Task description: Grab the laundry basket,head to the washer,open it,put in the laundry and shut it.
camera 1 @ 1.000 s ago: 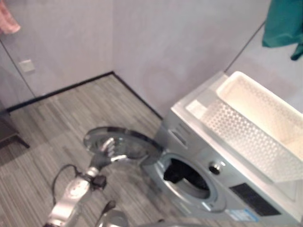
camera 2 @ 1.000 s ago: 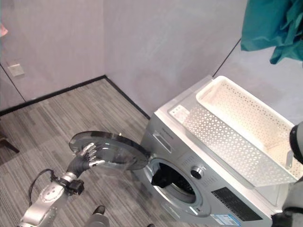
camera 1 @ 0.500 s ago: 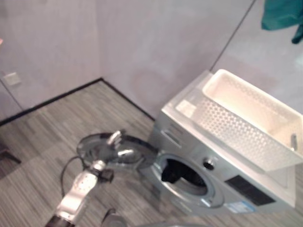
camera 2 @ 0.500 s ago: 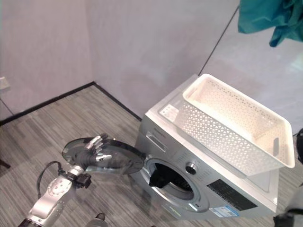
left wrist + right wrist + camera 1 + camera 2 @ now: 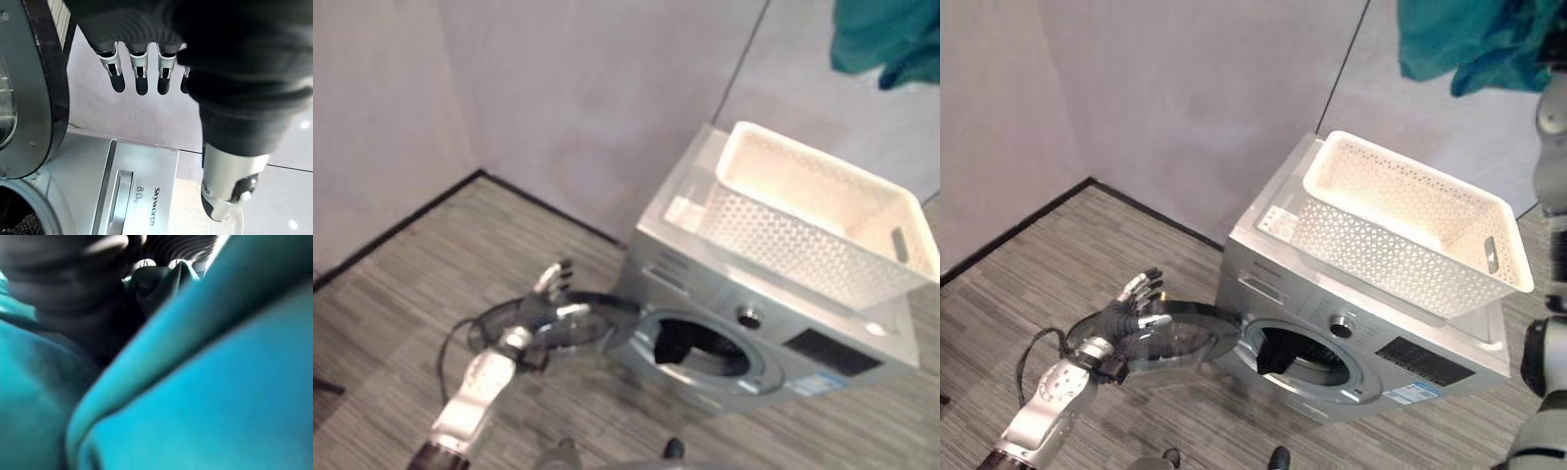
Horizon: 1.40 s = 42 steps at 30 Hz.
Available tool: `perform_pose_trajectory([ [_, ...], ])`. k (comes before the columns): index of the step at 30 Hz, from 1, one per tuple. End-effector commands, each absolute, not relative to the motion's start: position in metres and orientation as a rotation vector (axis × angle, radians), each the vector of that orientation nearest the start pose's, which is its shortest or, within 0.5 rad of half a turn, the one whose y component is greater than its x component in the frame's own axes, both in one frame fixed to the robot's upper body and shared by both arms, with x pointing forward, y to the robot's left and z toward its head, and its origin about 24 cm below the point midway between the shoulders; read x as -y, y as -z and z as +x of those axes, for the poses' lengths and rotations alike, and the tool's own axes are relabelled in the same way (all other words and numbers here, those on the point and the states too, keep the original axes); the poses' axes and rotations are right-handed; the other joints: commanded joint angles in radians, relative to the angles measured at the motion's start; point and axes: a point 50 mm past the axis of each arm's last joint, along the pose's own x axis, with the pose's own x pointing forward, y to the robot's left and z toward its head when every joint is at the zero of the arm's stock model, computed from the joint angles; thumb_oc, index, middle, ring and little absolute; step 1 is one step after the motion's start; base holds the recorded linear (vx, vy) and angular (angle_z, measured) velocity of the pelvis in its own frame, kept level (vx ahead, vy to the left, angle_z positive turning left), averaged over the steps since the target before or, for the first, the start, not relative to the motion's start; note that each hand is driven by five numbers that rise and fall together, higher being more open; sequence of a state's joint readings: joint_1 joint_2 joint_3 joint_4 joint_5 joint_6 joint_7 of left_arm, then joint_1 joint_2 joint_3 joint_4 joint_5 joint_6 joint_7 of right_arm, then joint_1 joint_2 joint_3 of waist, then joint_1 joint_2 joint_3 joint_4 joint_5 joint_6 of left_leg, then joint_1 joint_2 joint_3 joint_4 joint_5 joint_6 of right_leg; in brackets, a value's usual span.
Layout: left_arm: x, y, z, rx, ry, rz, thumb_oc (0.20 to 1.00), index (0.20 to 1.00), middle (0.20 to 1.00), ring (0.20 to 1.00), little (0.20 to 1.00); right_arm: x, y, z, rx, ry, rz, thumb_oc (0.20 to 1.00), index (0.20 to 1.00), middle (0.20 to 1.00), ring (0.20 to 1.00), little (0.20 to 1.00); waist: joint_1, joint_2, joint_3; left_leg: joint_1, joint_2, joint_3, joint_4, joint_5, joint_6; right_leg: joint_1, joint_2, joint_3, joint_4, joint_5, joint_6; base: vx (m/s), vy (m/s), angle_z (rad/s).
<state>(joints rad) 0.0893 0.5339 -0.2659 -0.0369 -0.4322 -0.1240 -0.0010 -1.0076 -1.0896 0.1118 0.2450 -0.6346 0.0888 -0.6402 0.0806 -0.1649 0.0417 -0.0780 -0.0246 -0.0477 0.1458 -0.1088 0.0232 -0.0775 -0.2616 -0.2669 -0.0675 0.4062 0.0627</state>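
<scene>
Grey wood-grain flooring (image 5: pixel 1058 264) meets pale plain walls along a dark skirting line, with the washer (image 5: pixel 1351 343) set in the corner. At far left the left hand (image 5: pixel 1131 299) rests with straight, spread fingers at the outer rim of the washer door (image 5: pixel 1170 338), a round glass-and-metal disc swung fully out and standing upright on its side hinge; the hand grips nothing. Next comes the drum opening (image 5: pixel 1288 354), a dark circular mouth ringed in smooth silver, with a dark garment (image 5: pixel 1275 352) already at its left lip. On the flat washer top sits the laundry basket (image 5: pixel 1410 230), rigid white plastic with perforated walls, slot handles and a flared rim, apparently empty. At upper right a teal cloth (image 5: pixel 1469 39), soft and deeply folded, hangs bunched from the right hand (image 5: pixel 63 293), whose fingers curl into the fabric in the right wrist view. The step in hand appears to be loading: the cloth should be lowered in a compact bundle, cleared over the basket rim, and pushed well past the door seal, while the left hand steadies the door open so no fold trails out.
</scene>
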Motion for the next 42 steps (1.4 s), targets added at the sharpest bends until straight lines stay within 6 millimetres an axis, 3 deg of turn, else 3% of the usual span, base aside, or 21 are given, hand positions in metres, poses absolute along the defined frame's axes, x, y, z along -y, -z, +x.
perform_pose_trajectory([
  [1,-0.187,-0.079,0.24,0.16,0.228,0.104,1.0,1.0,1.0,1.0,1.0,0.259,-0.431,0.241,1.306,1.217,-1.286,0.2,0.2,0.2,0.2,0.2,0.051,0.049,-0.024,0.023,-0.009,-0.012,-0.027,-0.048,0.048,0.093,-0.044,-0.039,0.245,-0.299,0.104,-0.26,0.205,-1.09],
  [2,-0.191,-0.079,0.24,0.162,0.206,0.113,1.0,1.0,1.0,1.0,1.0,0.246,-0.431,0.238,1.362,1.188,-1.268,0.2,0.2,0.2,0.2,0.2,0.056,0.064,-0.021,0.012,-0.004,0.015,-0.02,-0.038,0.061,0.079,-0.022,-0.042,0.349,-0.352,0.092,-0.22,0.159,-0.98],
  [4,-0.195,-0.081,0.239,0.168,0.163,0.119,1.0,1.0,1.0,1.0,1.0,0.225,-0.423,0.238,1.434,1.113,-1.215,0.2,0.2,0.2,0.2,0.2,0.068,0.079,-0.023,-0.003,0.003,0.071,-0.016,-0.023,0.08,0.093,-0.005,-0.065,0.448,-0.4,0.086,-0.24,0.138,-0.62],
  [5,-0.196,-0.081,0.238,0.172,0.154,0.119,1.0,1.0,1.0,1.0,1.0,0.22,-0.419,0.238,1.45,1.092,-1.192,0.2,0.2,0.2,0.2,0.2,0.073,0.081,-0.026,-0.011,0.003,0.086,-0.015,-0.017,0.085,0.105,-0.002,-0.071,0.468,-0.405,0.085,-0.2,0.089,-1.52],
  [7,-0.201,-0.081,0.233,0.177,0.103,0.108,1.0,1.0,1.0,1.0,1.0,0.197,-0.394,0.239,1.502,0.966,-1.078,0.2,0.2,0.2,0.2,0.2,0.1,0.076,-0.044,-0.033,-0.009,0.166,-0.01,-0.013,0.099,0.158,-0.002,-0.057,0.524,-0.384,0.102,-0.19,0.005,-1.72],
  [8,-0.203,-0.082,0.228,0.189,0.072,0.096,1.0,1.0,1.0,1.0,1.0,0.188,-0.376,0.233,1.528,0.911,-1.022,0.2,0.2,0.2,0.2,0.2,0.121,0.058,-0.07,-0.053,-0.025,0.222,-0.019,0.003,0.105,0.207,0.017,-0.012,0.466,-0.337,0.114,-0.15,-0.039,-1.41],
  [9,-0.203,-0.082,0.228,0.187,0.073,0.097,1.0,1.0,1.0,1.0,1.0,0.189,-0.375,0.233,1.526,0.912,-1.022,0.2,0.2,0.2,0.2,0.2,0.123,0.057,-0.071,-0.052,-0.024,0.223,-0.021,0.005,0.105,0.206,0.019,-0.011,0.463,-0.335,0.114,-0.11,-0.069,-1.48],
  [11,-0.203,-0.082,0.226,0.19,0.052,0.078,1.0,1.0,1.0,1.0,1.0,0.18,-0.361,0.227,1.558,0.859,-0.951,0.2,0.2,0.2,0.2,0.2,0.132,0.047,-0.078,-0.078,-0.014,0.262,-0.001,0.011,0.085,0.25,0.031,0.012,0.35,-0.397,0.116,-0.11,-0.161,-0.87],
  [16,-0.203,-0.077,0.222,0.18,0.018,0.052,1.0,1.0,1.0,1.0,1.0,0.172,-0.338,0.226,1.52,0.733,-0.849,0.2,0.2,0.2,0.2,0.2,0.141,0.053,-0.077,-0.115,0.033,0.304,0.016,0.029,0.054,0.301,0.034,-0.001,0.199,-0.44,0.103,-0.12,-0.174,-0.59],
  [18,-0.202,-0.077,0.222,0.18,0.017,0.049,1.0,1.0,1.0,1.0,1.0,0.171,-0.332,0.228,1.503,0.701,-0.828,0.2,0.2,0.2,0.2,0.2,0.14,0.055,-0.075,-0.126,0.044,0.311,0.02,0.036,0.048,0.309,0.036,-0.009,0.176,-0.435,0.105,-0.11,-0.132,-0.49],
  [19,-0.201,-0.077,0.222,0.182,0.017,0.043,1.0,1.0,1.0,1.0,1.0,0.169,-0.318,0.228,1.456,0.625,-0.764,0.2,0.2,0.2,0.2,0.2,0.135,0.06,-0.067,-0.144,0.067,0.318,0.023,0.057,0.036,0.312,0.047,-0.014,0.152,-0.447,0.099,-0.16,-0.178,-0.33],
  [24,-0.198,-0.073,0.219,0.165,0.013,0.031,1.0,1.0,1.0,1.0,1.0,0.161,-0.296,0.222,1.4,0.488,-0.576,0.2,0.2,0.2,0.2,0.2,0.119,0.071,-0.051,-0.168,0.107,0.322,0.026,0.094,0.011,0.319,0.084,-0.022,0.111,-0.532,0.072,-0.1,-0.142,-0.06],
  [31,-0.195,-0.077,0.22,0.173,0.026,0.018,1.0,1.0,1.0,1.0,1.0,0.143,-0.259,0.211,1.253,0.187,-0.25,0.2,0.2,0.2,0.2,0.2,0.087,0.082,-0.018,-0.185,0.132,0.307,0.012,0.146,-0.015,0.309,0.117,-0.024,0.095,-0.569,0.048,-0.06,-0.073,0.09],
  [33,-0.195,-0.08,0.219,0.178,0.041,0.016,1.0,1.0,1.0,1.0,1.0,0.136,-0.229,0.213,1.059,-0.003,-0.146,0.2,0.2,0.2,0.2,0.2,0.072,0.084,0.001,-0.204,0.14,0.297,0.017,0.157,-0.023,0.305,0.13,-0.024,0.093,-0.584,0.039,-0.07,-0.044,0.08],
  [34,-0.195,-0.08,0.219,0.178,0.041,0.016,1.0,1.0,1.0,1.0,1.0,0.136,-0.229,0.213,1.059,-0.003,-0.146,0.2,0.2,0.2,0.2,0.2,0.072,0.084,0.001,-0.205,0.14,0.297,0.017,0.157,-0.023,0.305,0.13,-0.024,0.093,-0.584,0.039,-0.08,-0.056,0.15],
  [36,-0.198,-0.079,0.216,0.158,0.047,0.022,1.0,1.0,1.0,1.0,1.0,0.139,-0.198,0.213,0.857,-0.125,-0.072,0.2,0.2,0.2,0.2,0.2,0.064,0.078,0.03,-0.233,0.151,0.289,0.04,0.159,-0.026,0.284,0.137,-0.022,0.11,-0.597,0.03,-0.08,-0.054,0.14],
  [39,-0.202,-0.079,0.214,0.146,0.048,0.033,1.0,1.0,1.0,1.0,1.0,0.142,-0.184,0.212,0.767,-0.168,-0.036,0.2,0.2,0.2,0.2,0.2,0.063,0.074,0.052,-0.259,0.156,0.283,0.059,0.158,-0.027,0.263,0.141,-0.027,0.129,-0.604,0.025,-0.07,-0.045,0.16],
  [40,-0.207,-0.082,0.213,0.153,0.038,0.041,1.0,1.0,1.0,1.0,1.0,0.146,-0.167,0.212,0.657,-0.192,0.043,0.2,0.2,0.2,0.2,0.2,0.063,0.074,0.089,-0.291,0.162,0.275,0.081,0.16,-0.028,0.23,0.143,-0.037,0.16,-0.618,0.015,-0.12,-0.054,0.08],
  [42,-0.211,-0.085,0.213,0.163,0.026,0.039,1.0,1.0,1.0,1.0,1.0,0.147,-0.152,0.211,0.567,-0.224,0.108,0.2,0.2,0.2,0.2,0.2,0.062,0.077,0.13,-0.322,0.169,0.268,0.103,0.163,-0.03,0.19,0.144,-0.045,0.199,-0.628,0.005,-0.13,-0.067,0.07],
])
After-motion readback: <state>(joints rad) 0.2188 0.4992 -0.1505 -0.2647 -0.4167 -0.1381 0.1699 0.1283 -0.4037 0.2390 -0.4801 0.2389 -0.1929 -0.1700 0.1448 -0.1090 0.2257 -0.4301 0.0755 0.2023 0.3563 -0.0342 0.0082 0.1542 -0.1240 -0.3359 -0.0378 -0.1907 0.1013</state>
